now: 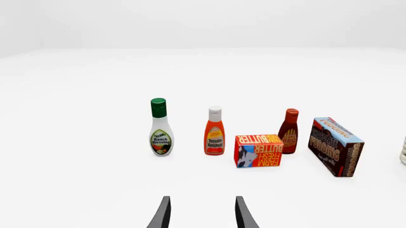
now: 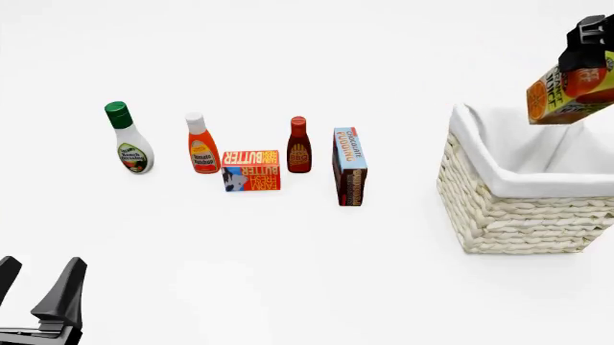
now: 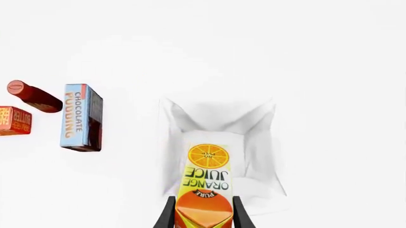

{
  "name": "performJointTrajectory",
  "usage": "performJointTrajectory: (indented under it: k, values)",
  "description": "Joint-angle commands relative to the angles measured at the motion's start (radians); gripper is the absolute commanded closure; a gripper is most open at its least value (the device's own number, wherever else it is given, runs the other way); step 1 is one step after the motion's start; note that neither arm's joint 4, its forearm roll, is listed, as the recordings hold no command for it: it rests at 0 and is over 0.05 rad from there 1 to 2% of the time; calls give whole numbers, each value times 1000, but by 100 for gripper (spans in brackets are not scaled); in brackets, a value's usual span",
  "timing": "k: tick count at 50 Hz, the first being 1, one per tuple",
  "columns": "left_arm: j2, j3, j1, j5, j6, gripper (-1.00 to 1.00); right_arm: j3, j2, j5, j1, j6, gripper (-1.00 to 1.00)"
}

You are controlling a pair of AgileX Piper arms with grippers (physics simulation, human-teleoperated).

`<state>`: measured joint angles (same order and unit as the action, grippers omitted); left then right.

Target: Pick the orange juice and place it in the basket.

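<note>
The orange juice (image 2: 568,92) is a yellow and orange carton hanging tilted in the air above the basket's far right side. My right gripper (image 2: 587,44) is shut on its top end. In the right wrist view the orange juice (image 3: 207,180) sits between the fingers, pointing down at the white-lined basket (image 3: 260,142). The basket (image 2: 518,215) is cream wicker with white cloth lining, at the table's right. My left gripper (image 2: 34,284) stands open and empty at the near left; in the left wrist view the left gripper (image 1: 201,211) holds nothing.
A row of groceries stands left of the basket: ranch dressing bottle (image 2: 128,140), ketchup bottle (image 2: 201,146), butter box (image 2: 251,170), BBQ sauce bottle (image 2: 299,146) and chocolate pudding box (image 2: 350,166).
</note>
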<state>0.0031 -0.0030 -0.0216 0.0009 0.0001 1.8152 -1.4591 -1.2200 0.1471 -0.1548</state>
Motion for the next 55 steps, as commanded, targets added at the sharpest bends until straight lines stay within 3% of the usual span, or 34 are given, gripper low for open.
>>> performJointTrajectory:
  k: [1,26,55]
  values:
    - [0,0,0,0,0,-100,7,-2,0,21,29,100]
    - [0,0,0,0,0,-100,42,-73,0,17,84,100]
    - [0,0,0,0,0,-100,66,-161,0,27,100,100]
